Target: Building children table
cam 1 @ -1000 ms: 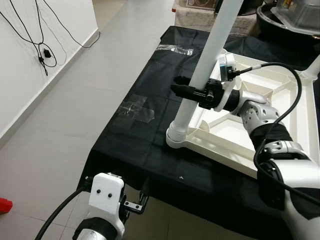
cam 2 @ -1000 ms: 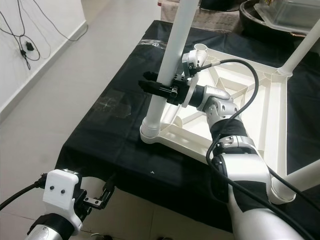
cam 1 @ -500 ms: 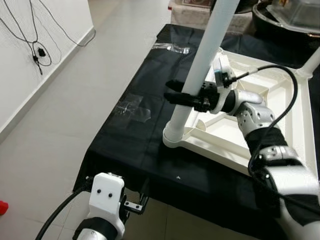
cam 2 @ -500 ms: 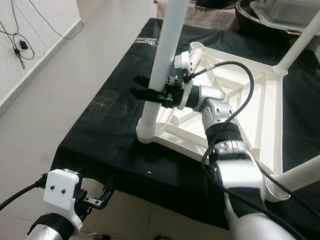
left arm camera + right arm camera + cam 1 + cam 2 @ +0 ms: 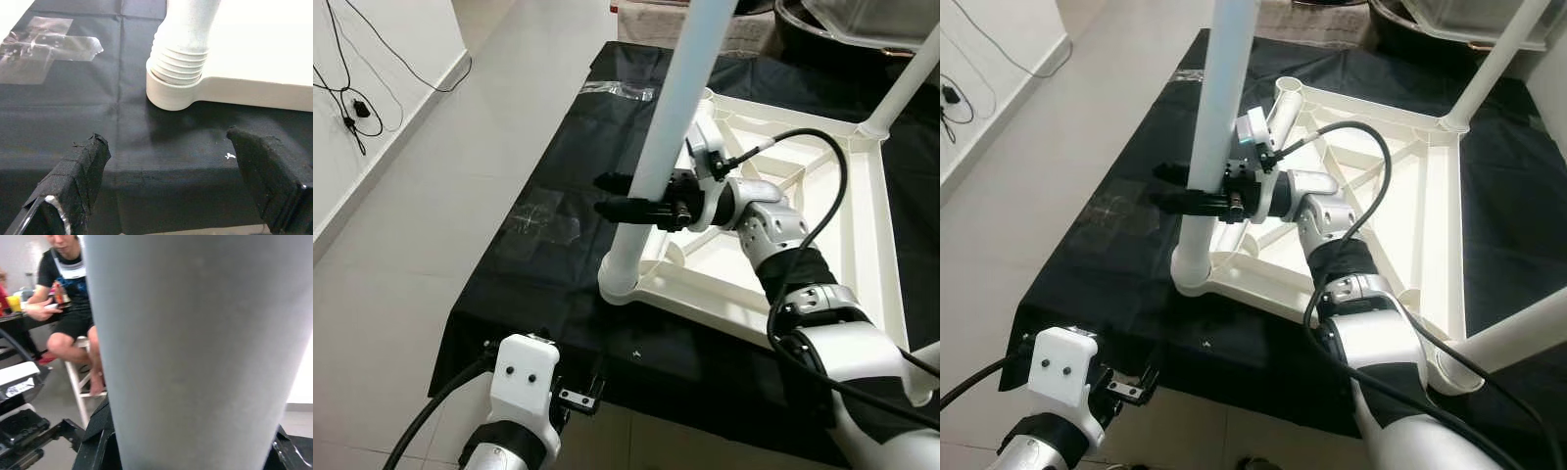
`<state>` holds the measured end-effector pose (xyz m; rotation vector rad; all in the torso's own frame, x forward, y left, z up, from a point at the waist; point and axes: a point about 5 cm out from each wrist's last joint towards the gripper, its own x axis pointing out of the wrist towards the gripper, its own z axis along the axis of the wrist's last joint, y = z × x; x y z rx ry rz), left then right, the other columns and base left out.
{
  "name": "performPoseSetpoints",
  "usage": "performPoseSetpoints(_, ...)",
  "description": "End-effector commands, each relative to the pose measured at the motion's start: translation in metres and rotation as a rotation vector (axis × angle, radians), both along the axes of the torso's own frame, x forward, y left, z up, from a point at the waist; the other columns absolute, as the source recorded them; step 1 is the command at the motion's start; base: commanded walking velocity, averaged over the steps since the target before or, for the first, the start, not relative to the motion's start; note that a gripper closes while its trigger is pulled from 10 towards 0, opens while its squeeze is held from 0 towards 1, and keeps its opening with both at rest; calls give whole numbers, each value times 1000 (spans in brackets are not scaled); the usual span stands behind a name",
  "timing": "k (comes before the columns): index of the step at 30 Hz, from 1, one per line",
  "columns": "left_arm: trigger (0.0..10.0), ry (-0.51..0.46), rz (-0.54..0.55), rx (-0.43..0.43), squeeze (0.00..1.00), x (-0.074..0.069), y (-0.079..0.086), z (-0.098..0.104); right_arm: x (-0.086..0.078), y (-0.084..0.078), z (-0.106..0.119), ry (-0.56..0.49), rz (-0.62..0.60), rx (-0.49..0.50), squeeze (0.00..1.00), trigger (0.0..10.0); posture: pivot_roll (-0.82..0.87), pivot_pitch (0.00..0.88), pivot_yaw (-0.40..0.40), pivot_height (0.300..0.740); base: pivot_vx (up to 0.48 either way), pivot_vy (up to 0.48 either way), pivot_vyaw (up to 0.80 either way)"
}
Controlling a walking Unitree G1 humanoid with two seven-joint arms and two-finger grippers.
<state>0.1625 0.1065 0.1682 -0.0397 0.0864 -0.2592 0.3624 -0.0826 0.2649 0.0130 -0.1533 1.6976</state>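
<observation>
On the black cloth (image 5: 558,264), a white tabletop (image 5: 862,255) lies upside down with a white leg (image 5: 661,147) standing upright in its near-left corner socket (image 5: 625,279). The right gripper (image 5: 622,196) clamps this leg partway up, one black finger on each side. Two more legs rise from the far-right (image 5: 901,83) and near-right (image 5: 1518,333) corners. The left gripper (image 5: 166,196) hangs low at the cloth's near edge, fingers (image 5: 73,181) spread wide and holding nothing, facing the threaded socket. Clear tape (image 5: 543,220) is stuck to the cloth left of the tabletop. Cables (image 5: 352,88) hang on the white wall. The right wrist view shows a seated person (image 5: 73,308) behind the leg.
</observation>
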Motion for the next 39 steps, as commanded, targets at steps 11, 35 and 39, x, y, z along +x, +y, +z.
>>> performPoseSetpoints(11, 10000, 13, -12, 16, 0, -5, -2, 0, -18, 31, -65, 150, 144, -237, 0, 10000, 161, 276, -87, 740, 0, 0, 0)
performPoseSetpoints(35, 10000, -2, -12, 16, 0, 5, -5, -5, -6, 15, -70, 149, -315, -178, 0, 10000, 132, 212, -88, 740, 0, 0, 0)
performPoseSetpoints(39, 10000, -6, -10, 17, 0, 6, -4, -5, -9, 13, -70, 147, -342, -178, 0, 10000, 127, 208, -86, 740, 0, 0, 0)
